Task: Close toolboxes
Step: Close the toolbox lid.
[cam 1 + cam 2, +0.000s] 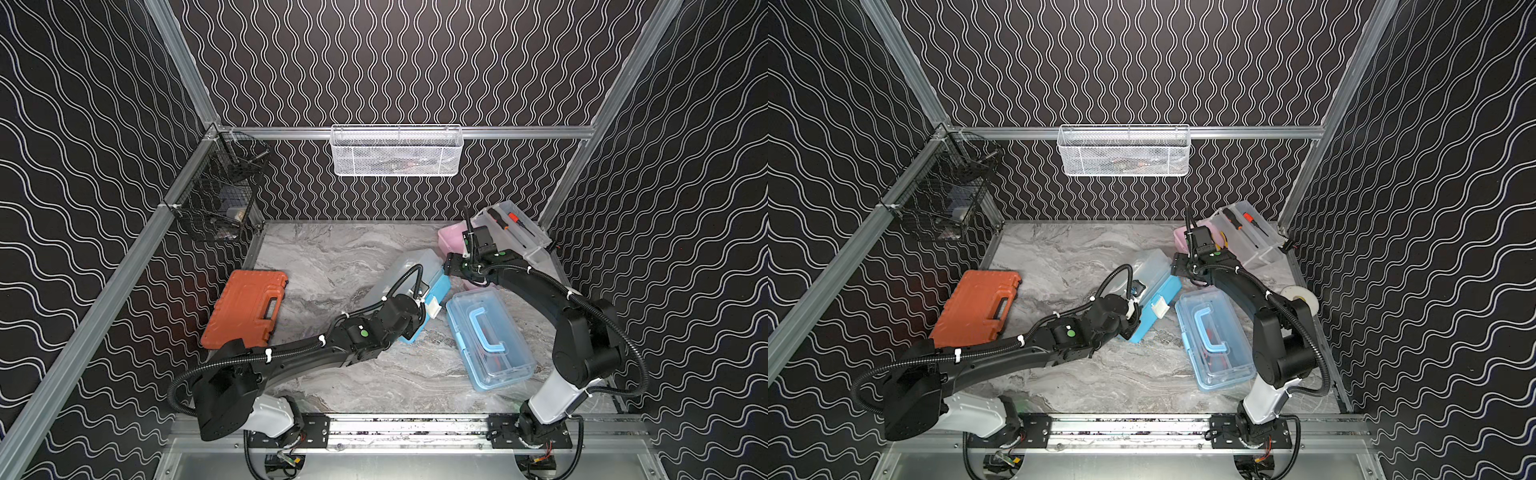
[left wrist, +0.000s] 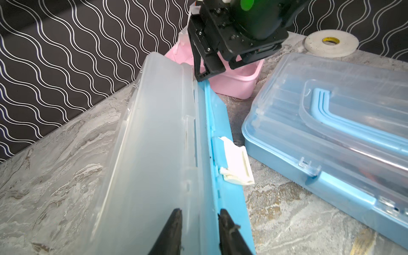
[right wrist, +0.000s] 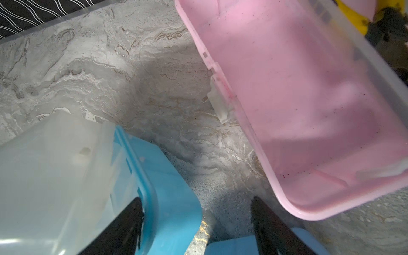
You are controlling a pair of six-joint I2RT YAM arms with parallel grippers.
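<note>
The middle toolbox point(image 1: 436, 286) has a blue base, and its cloudy clear lid point(image 2: 154, 136) is lowered over it. Its white latch point(image 2: 237, 163) hangs loose. My left gripper point(image 2: 199, 217) is slightly open, its fingers straddling the lid's front rim. My right gripper point(image 3: 197, 209) is wide open at that box's far corner point(image 3: 176, 198), beside the pink toolbox point(image 3: 309, 106). The pink toolbox point(image 1: 451, 237) stands open, and its clear lid point(image 1: 515, 232) leans back with screwdrivers in it. A second blue toolbox point(image 1: 490, 336) lies with its lid down, handle on top.
An orange hard case point(image 1: 249, 311) lies at the left of the marble table. A roll of white tape point(image 1: 1300, 297) sits by the right wall. A white mesh basket point(image 1: 395, 151) hangs on the back wall and a black wire basket point(image 1: 224, 195) in the left corner.
</note>
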